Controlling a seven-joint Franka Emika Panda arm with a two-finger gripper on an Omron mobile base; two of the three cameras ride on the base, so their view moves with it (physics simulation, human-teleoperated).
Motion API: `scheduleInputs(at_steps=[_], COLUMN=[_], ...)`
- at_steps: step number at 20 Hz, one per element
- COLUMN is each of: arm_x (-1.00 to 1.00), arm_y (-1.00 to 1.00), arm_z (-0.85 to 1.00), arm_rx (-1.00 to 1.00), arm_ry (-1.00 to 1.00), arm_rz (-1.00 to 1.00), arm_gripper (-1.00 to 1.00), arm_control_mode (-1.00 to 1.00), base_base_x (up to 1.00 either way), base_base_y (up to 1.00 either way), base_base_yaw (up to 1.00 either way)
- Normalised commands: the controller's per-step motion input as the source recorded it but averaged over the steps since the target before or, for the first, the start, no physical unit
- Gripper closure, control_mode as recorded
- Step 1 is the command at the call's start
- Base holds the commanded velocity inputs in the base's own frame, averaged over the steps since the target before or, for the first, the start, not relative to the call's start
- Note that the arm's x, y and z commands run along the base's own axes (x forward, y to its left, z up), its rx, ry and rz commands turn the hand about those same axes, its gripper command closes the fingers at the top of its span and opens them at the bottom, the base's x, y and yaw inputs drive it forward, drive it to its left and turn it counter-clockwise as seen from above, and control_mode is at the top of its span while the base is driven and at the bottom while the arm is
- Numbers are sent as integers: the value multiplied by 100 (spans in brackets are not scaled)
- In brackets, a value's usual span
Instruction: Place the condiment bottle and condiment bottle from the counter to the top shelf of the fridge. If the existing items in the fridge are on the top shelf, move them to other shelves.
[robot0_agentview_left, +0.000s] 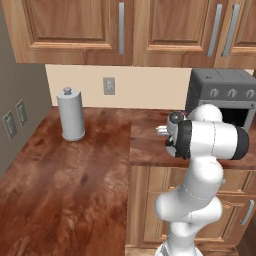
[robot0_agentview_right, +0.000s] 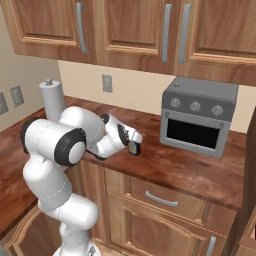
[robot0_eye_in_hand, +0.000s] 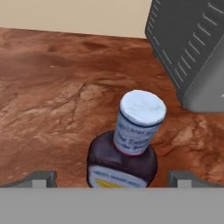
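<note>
Condiment bottle (robot0_eye_in_hand: 124, 151) stands upright on the desk (robot0_eye_in_hand: 52, 96), between the wide-open, empty pincer (robot0_eye_in_hand: 113, 178) tips.

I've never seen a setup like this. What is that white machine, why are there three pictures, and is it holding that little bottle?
The white machine is a robot arm in a simulated kitchen. Two cameras ride behind it, left and right; the third sits on its hand. On the reddish-brown counter stand a paper towel holder and a grey toaster oven. The hand camera looks down on a dark condiment bottle with a white cap, standing between the two finger tips. The gripper is open, so nothing is held yet.
</note>
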Motion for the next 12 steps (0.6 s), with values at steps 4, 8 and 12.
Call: scheduleInputs(at_steps=[4, 8, 12], arm_x=[23, 24, 19], arm_y=[-5, -5, -8], arm_z=[-1, -1, -3], arm_rx=[0, 0, 0], arm_ry=[0, 0, 0], arm_rz=[0, 0, 0], arm_gripper=[-100, -100, -100], arm_control_mode=[-100, -100, -100], base_base_x=[0, 0, 0], base_base_y=[0, 0, 0], base_base_yaw=[0, 0, 0])
